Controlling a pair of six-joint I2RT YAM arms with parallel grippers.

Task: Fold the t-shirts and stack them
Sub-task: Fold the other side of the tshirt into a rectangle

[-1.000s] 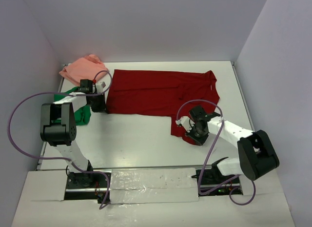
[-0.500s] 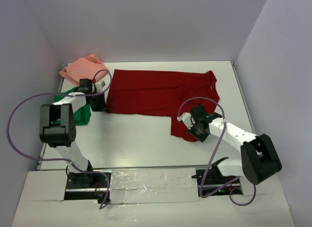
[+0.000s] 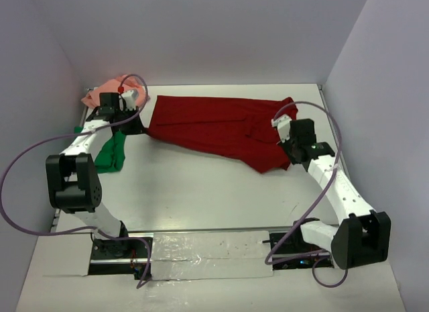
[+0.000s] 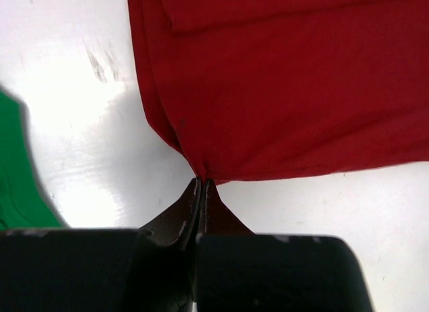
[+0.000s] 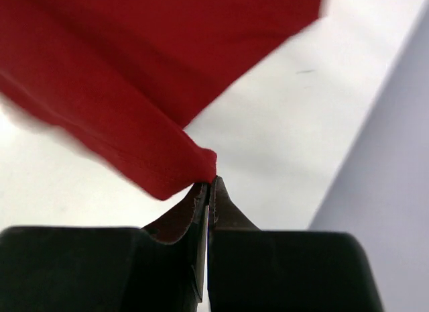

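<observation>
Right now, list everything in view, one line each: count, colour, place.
dark red t-shirt: one, dark red, spread across the far half of the table, pinched at both ends
green t-shirt: one, bright green, left side of the table
salmon pink t-shirt: one, salmon pink, far left corner
table: one, white
walls: three, pale lilac-grey, at left, far and right
cables: two, purple, one looping off each arm
arms: two, white and black, bases at the near edge
left pincer: one, black, shut on the shirt's left edge
right pincer: one, black, shut on the shirt's right end
</observation>
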